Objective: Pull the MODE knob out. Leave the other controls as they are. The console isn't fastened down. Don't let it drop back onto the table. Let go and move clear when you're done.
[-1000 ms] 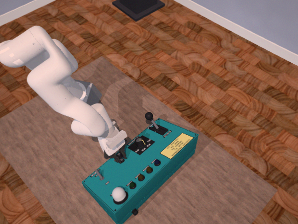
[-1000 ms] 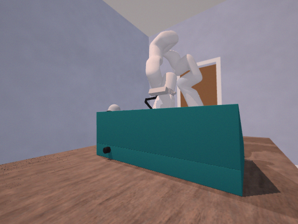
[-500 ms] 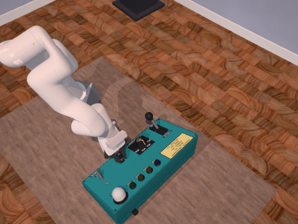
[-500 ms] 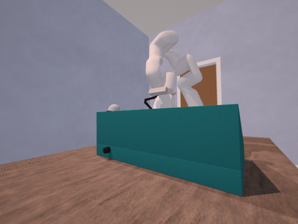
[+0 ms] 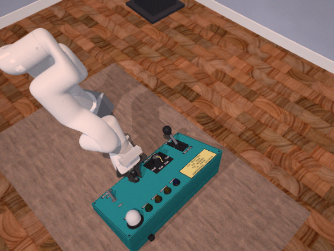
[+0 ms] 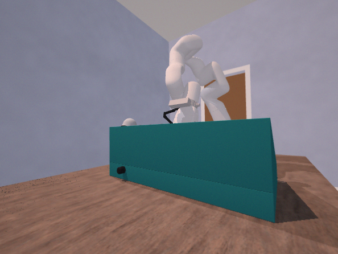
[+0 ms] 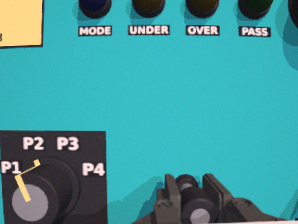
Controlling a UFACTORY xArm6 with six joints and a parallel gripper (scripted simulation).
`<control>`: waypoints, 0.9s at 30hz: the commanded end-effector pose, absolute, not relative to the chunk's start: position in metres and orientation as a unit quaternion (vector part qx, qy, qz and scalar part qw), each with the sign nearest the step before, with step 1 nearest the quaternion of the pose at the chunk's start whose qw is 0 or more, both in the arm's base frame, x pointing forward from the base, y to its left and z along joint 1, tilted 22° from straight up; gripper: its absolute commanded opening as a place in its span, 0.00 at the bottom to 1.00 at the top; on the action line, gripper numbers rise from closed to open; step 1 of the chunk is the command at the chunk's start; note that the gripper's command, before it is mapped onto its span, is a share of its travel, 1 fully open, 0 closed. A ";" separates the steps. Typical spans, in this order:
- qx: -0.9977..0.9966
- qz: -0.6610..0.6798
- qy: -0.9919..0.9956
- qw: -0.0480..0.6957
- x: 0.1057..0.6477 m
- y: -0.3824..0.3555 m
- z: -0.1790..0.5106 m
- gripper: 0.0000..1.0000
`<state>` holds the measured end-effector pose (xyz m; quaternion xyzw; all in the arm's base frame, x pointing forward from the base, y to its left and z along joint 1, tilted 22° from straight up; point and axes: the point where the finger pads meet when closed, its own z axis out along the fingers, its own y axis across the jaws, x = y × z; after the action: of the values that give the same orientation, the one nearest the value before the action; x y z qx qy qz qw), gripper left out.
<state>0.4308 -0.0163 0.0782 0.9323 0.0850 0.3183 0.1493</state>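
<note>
At the bottom of the wrist frame, the claw (image 7: 194, 200) is clamped on a dark cylindrical knob (image 7: 196, 212) on the teal console (image 7: 165, 90).
</note>
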 end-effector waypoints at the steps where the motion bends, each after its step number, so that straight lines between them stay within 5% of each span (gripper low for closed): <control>1: 0.932 0.319 0.085 0.149 0.431 -0.016 0.080 0.00; 27: 0.932 0.319 0.085 0.149 0.426 -0.014 0.086 0.00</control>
<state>0.4262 -0.0145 0.0839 0.9323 0.0851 0.3184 0.1490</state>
